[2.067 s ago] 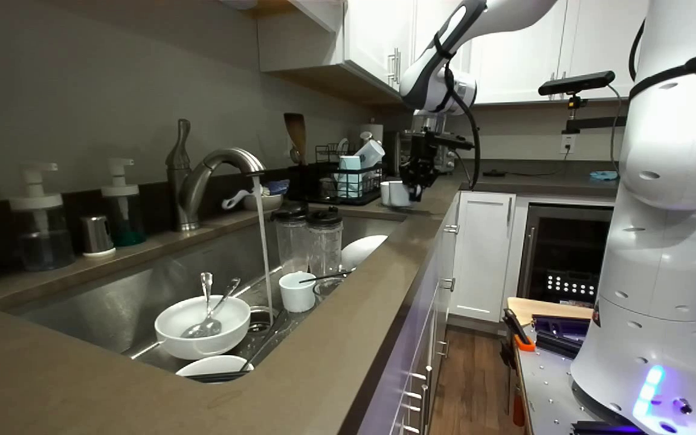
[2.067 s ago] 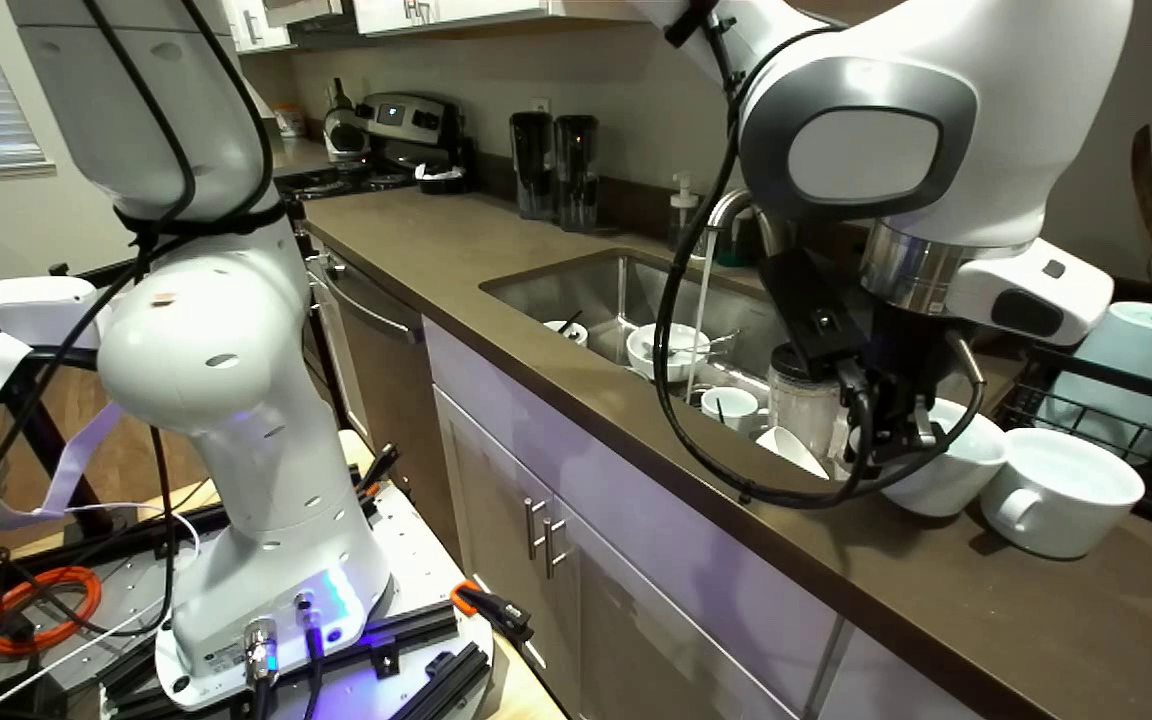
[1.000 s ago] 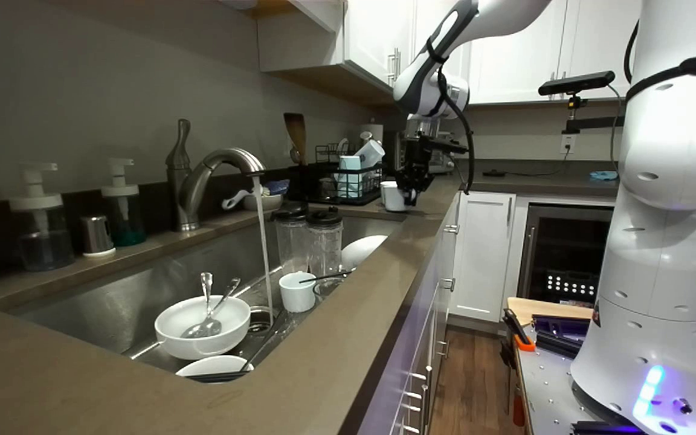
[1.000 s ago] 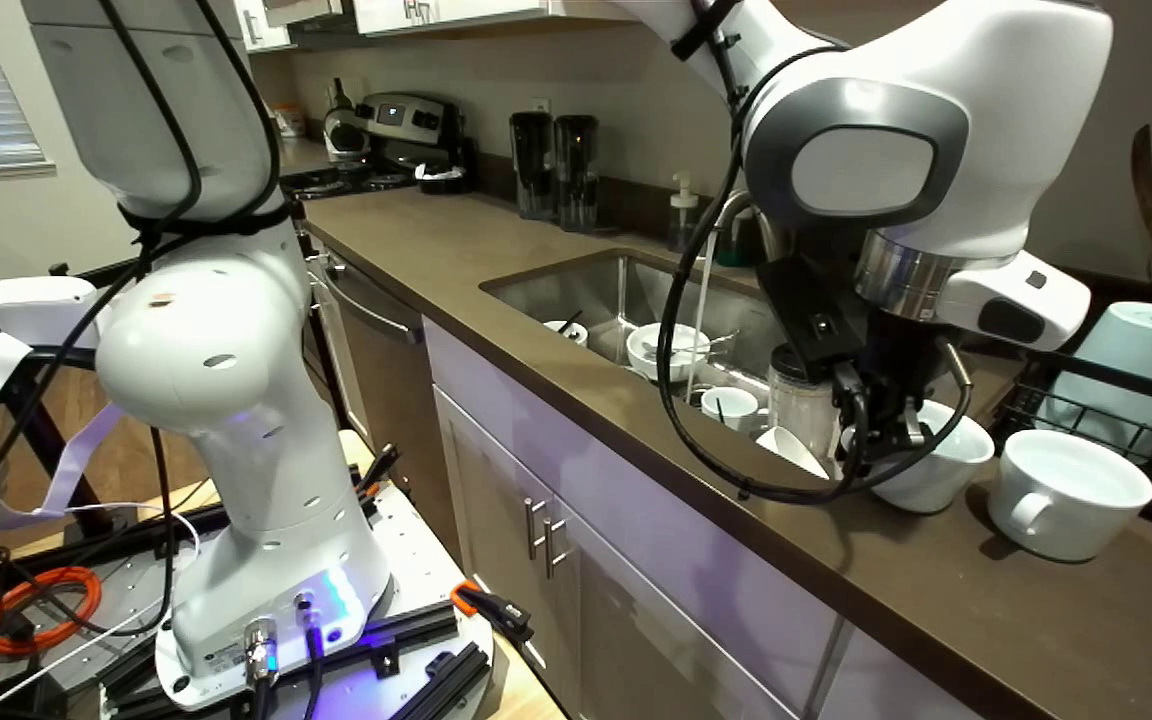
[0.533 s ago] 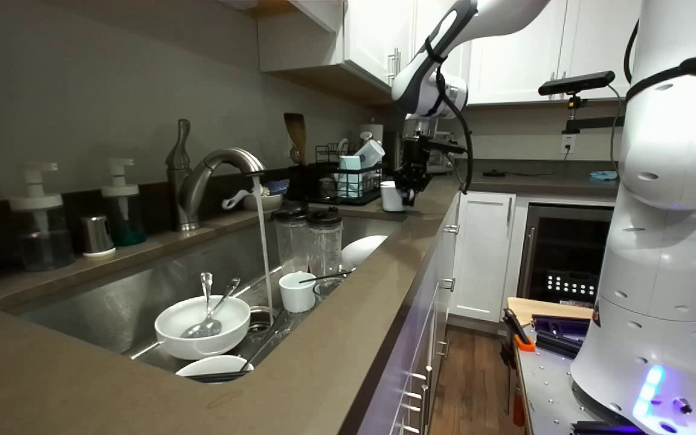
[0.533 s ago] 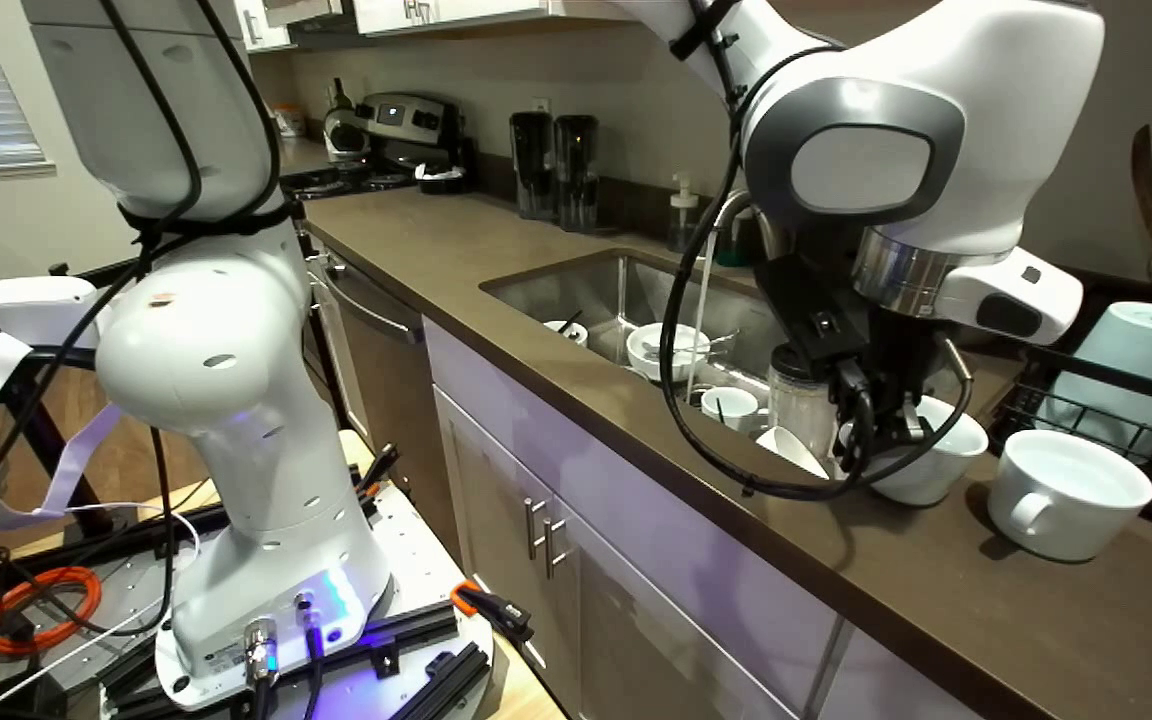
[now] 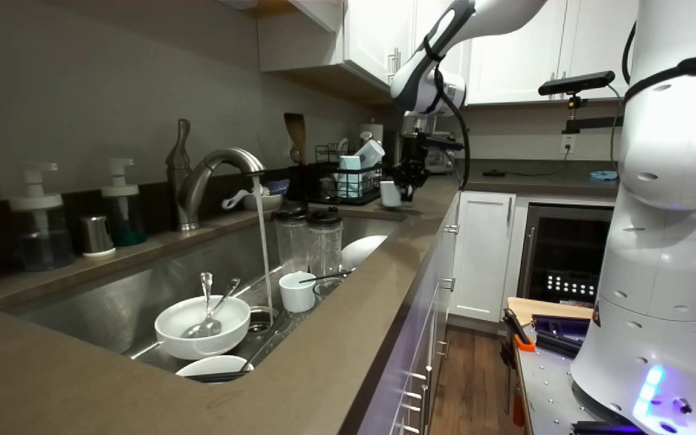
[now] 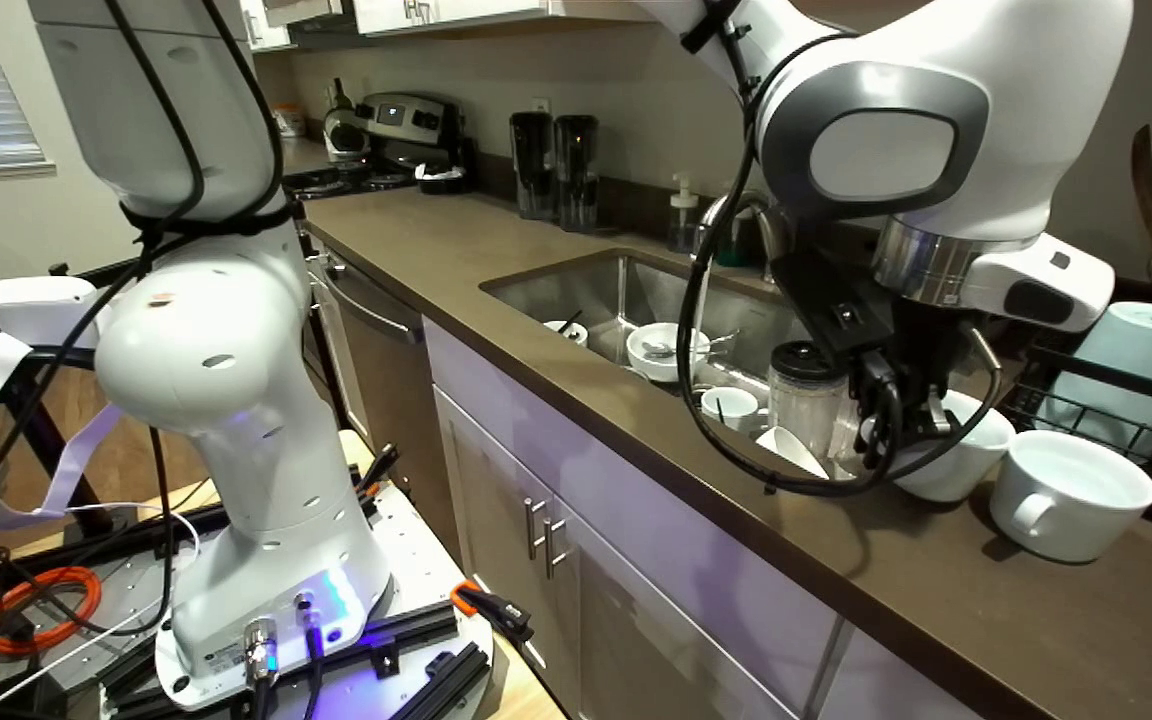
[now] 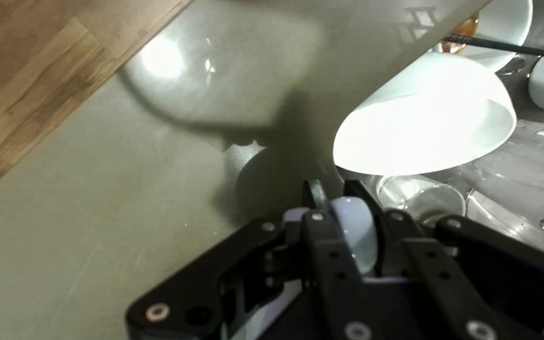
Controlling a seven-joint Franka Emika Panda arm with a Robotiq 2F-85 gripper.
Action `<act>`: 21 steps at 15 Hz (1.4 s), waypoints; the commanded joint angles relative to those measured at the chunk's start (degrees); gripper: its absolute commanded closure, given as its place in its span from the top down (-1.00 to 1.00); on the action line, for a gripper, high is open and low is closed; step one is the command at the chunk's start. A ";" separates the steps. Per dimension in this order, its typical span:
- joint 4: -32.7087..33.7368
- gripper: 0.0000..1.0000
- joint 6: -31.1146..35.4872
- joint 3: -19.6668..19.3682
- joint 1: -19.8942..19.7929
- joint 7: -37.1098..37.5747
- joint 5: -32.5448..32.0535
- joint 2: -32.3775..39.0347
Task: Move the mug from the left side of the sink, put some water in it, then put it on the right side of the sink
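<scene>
Plainly, the fingers [image 9: 332,259] pinch the mug [image 8: 961,466] by its handle [image 9: 358,231], its body just beside them.

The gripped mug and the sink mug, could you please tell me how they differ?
The gripped mug has its handle pinched by the gripper; the sink mug is free.
The gripped mug is at the counter; the sink mug is down in the sink.
A dark stick crosses the sink mug's rim; none shows on the gripped mug.
Both are white, with a handle.

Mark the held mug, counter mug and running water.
Held mug [image 8: 961,468]: in an exterior view, outer wall.
Counter mug [image 8: 1081,525]: in an exterior view, outer wall.
Running water [image 7: 263,241]: in an exterior view, stream's middle.
</scene>
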 commanded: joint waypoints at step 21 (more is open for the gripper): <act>3.38 -0.89 -0.66 1.99 -2.01 -0.88 0.52 3.15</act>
